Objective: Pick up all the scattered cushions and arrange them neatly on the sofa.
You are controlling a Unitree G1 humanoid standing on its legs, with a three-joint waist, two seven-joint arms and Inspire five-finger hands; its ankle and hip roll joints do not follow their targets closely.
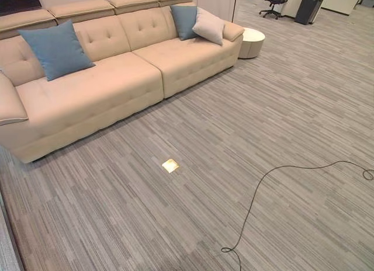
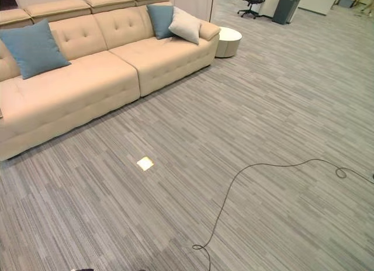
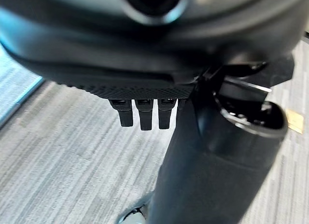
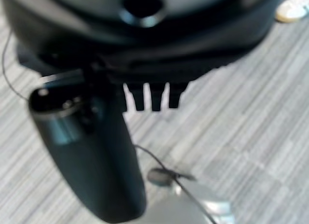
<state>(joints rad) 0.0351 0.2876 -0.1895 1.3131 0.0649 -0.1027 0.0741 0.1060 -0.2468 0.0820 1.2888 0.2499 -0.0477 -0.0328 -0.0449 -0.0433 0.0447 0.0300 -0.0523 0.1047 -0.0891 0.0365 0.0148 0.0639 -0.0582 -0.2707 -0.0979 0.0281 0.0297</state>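
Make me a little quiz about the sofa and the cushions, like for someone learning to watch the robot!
1. How many cushions lie on the sofa?
2. True or false: the white cushion leans beside a blue cushion.
3. What stands past the sofa's end? A) round white table B) lamp C) basket

Key: 1. Three, the other blue cushion included. 2. True. 3. A.

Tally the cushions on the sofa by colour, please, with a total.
Blue cushions: 2, one at the sofa's left end, one at its right end.
White cushions: 1, leaning beside the right blue one.
Total: 3.
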